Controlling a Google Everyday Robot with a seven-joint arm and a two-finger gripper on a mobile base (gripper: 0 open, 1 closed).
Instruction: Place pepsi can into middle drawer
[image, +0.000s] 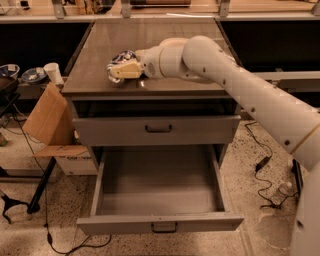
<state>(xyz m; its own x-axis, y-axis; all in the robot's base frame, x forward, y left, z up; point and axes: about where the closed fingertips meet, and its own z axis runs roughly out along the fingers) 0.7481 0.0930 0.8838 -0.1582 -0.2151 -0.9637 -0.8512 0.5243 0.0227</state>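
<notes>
The pepsi can (119, 58), blue and white, is held between the beige fingers (126, 70) of my gripper (118, 69), low over the front left part of the brown cabinet top (165, 45). The gripper is shut on the can. My white arm (235, 85) reaches in from the right. The middle drawer (159, 222) is pulled fully open below, and its grey interior (157, 182) holds nothing. The gripper is above and behind the open drawer.
The upper drawer front (157, 129) with its black handle is closed. A cardboard box (47, 120) leans at the cabinet's left, with a white cup (52, 73) and bowls (33, 75) behind it. Cables (260, 165) and a bottle (283, 189) lie on the floor at right.
</notes>
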